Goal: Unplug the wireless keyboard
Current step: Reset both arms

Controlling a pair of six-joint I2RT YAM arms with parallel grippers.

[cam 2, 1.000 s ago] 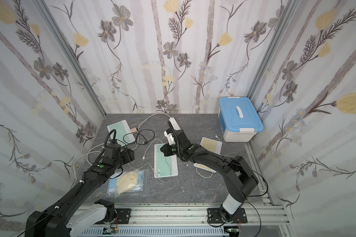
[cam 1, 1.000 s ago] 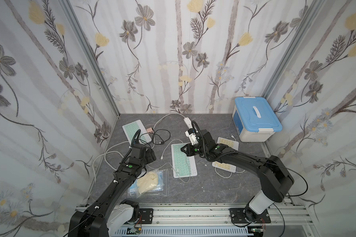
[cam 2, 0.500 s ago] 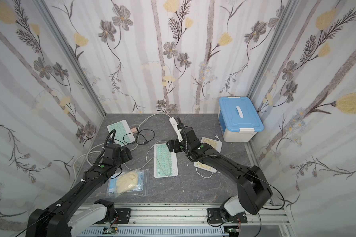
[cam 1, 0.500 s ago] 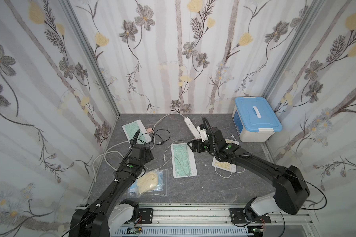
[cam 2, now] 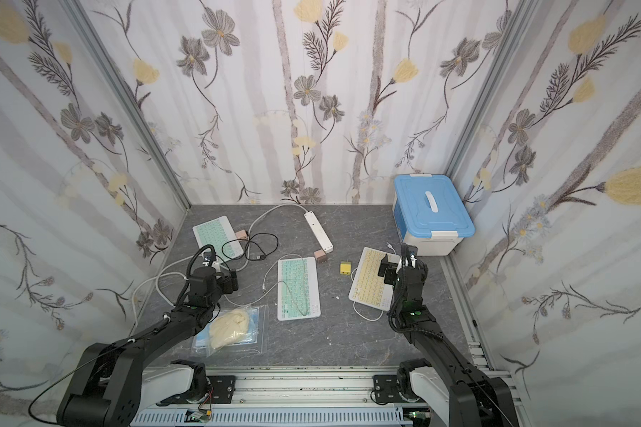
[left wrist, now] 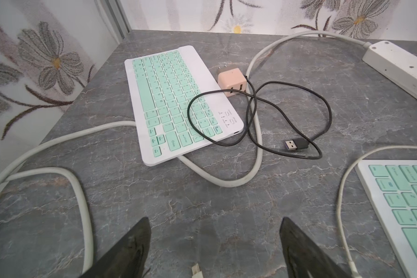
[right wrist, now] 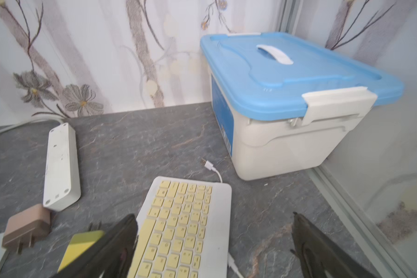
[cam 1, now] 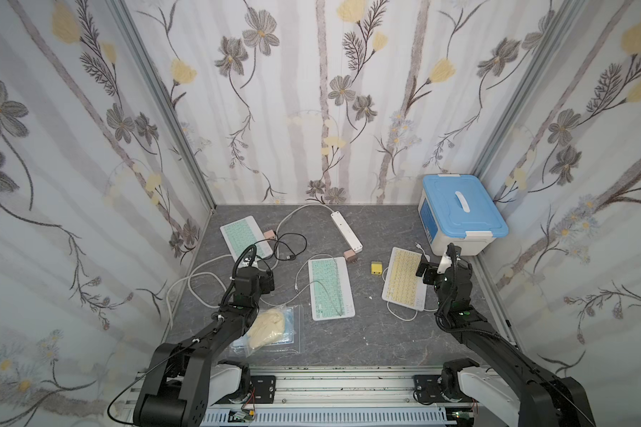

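A green-keyed wireless keyboard (cam 1: 330, 288) lies in the middle of the table with a thin white cable (cam 1: 326, 295) draped over it. The cable's loose plug (left wrist: 195, 268) rests on the table just below my left gripper (left wrist: 214, 219), which is open and empty. A pink charger (cam 1: 349, 255) lies on its side at the near end of the white power strip (cam 1: 346, 231), prongs bare. My right gripper (right wrist: 214, 216) hovers open over a yellow keyboard (right wrist: 178, 221) at the right, holding nothing.
A second green keyboard (left wrist: 176, 103) with a pink charger (left wrist: 231, 80) and a black USB cable (left wrist: 296, 144) lies at the back left. A yellow charger (cam 1: 376, 267), a blue-lidded box (cam 1: 459, 214), a bagged pale lump (cam 1: 269, 327) and thick white cord loops (cam 1: 200, 284) are around.
My right gripper has opened, left the pink charger by the power strip's near end, and swung right to above the yellow keyboard. The left arm has shifted a little, its gripper turning and sinking slightly.
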